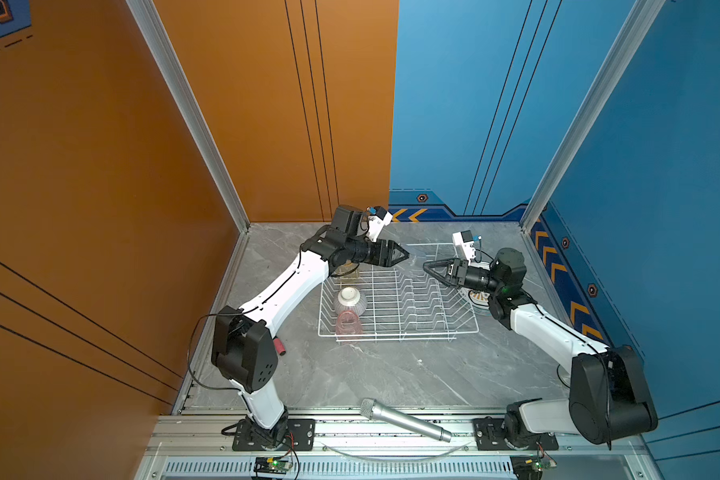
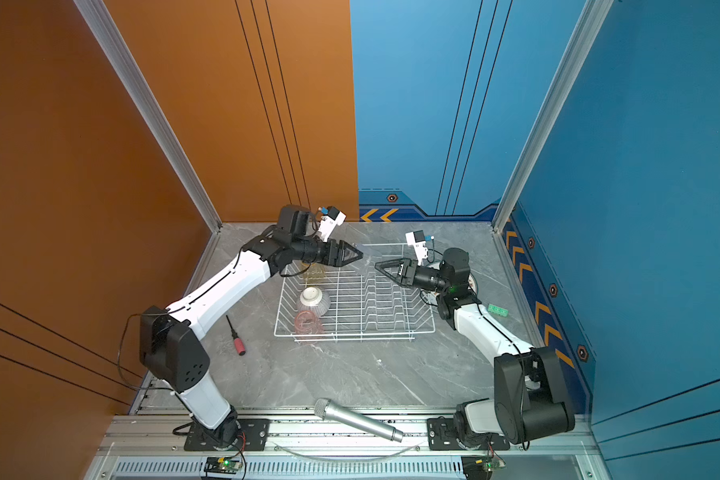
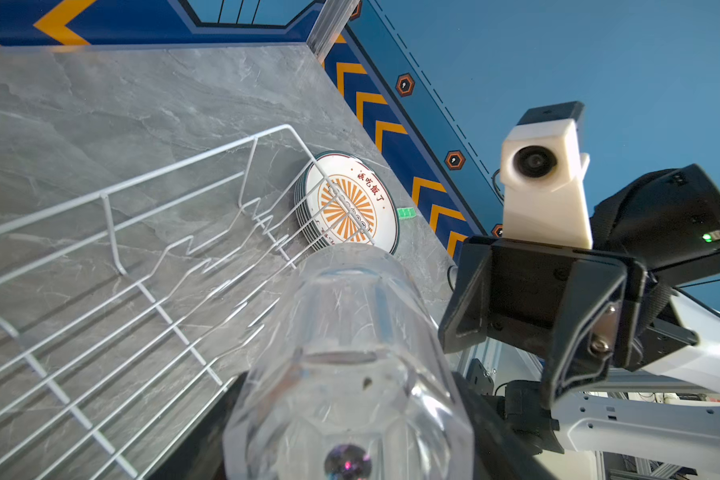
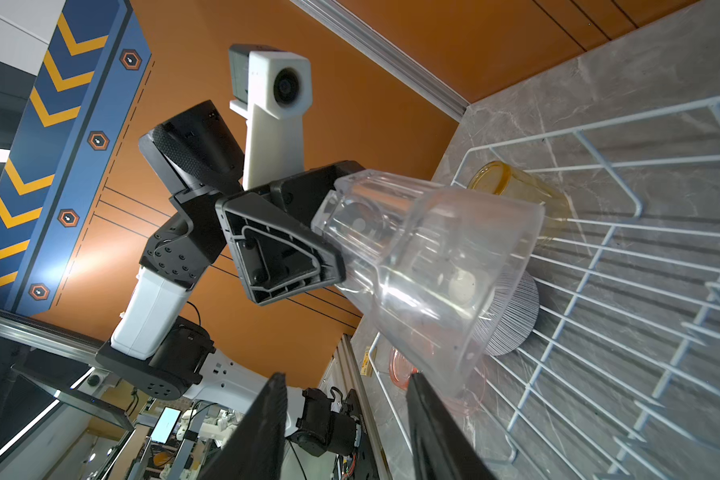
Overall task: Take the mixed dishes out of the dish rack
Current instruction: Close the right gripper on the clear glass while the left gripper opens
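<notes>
Left end effector (image 1: 405, 253) tight on clear tumbler (image 4: 433, 257); right end effector (image 1: 426, 267) spread beside it.

Silver microphone (image 1: 406, 420), red-handled screwdriver (image 2: 234, 336), small green block (image 2: 498, 310), grey marbled table (image 1: 391, 374).

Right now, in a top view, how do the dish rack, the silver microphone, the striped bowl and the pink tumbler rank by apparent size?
1. dish rack, by far the largest.
2. silver microphone, though it lies nearer the camera.
3. striped bowl and pink tumbler: too alike to rank.
</notes>
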Controlling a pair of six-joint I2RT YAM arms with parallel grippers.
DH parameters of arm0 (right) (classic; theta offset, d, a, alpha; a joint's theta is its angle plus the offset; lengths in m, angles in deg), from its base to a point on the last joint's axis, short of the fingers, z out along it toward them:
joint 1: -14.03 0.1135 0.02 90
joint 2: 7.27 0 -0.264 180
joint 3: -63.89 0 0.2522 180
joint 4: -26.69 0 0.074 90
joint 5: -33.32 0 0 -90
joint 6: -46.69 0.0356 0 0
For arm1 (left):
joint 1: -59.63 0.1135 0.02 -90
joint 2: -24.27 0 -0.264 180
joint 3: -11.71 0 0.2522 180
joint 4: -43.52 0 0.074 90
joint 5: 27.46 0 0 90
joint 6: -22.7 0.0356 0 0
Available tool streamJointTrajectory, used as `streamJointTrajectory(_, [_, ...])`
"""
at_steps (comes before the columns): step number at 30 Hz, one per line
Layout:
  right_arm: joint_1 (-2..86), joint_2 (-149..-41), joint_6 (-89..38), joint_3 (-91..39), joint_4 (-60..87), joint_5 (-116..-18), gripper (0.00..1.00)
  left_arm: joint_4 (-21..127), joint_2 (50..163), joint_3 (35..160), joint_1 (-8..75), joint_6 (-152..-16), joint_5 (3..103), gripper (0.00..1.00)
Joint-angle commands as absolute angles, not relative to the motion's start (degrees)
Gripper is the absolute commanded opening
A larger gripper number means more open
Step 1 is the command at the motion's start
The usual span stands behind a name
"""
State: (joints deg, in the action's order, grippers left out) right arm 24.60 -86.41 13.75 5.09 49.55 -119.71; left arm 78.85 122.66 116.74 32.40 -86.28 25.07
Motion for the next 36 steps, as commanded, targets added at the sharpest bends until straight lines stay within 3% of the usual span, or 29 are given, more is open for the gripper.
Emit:
streamJointTrajectory(1, [23.37,-83.22,10.73,5.03,45.33,-120.57,0.45,76.51,120.35,116.62,33.63,-86.30,23.60,0.36])
streamJointTrajectory(5, [23.48,-80.25,-1.96,2.31,26.18,-117.51,0.45,76.45,120.19,116.45,33.79,-86.36,23.23,0.37])
streamJointTrajectory(7, [23.53,-80.34,-2.78,2.21,25.36,-117.28,0.45,76.04,120.07,116.53,33.58,-86.50,22.83,0.37])
streamJointTrajectory(27, [24.57,-87.91,22.15,2.10,62.61,-120.58,0.41,61.33,121.56,113.11,31.31,-95.72,12.59,0.36])
streamJointTrajectory(30, [24.66,-89.77,26.48,1.74,68.90,-120.58,0.36,59.91,121.80,112.84,30.91,-96.65,12.00,0.36])
streamJointTrajectory(36, [24.70,-94.25,37.20,1.53,82.93,-120.76,0.09,59.00,121.94,112.67,30.62,-97.08,12.01,0.36])
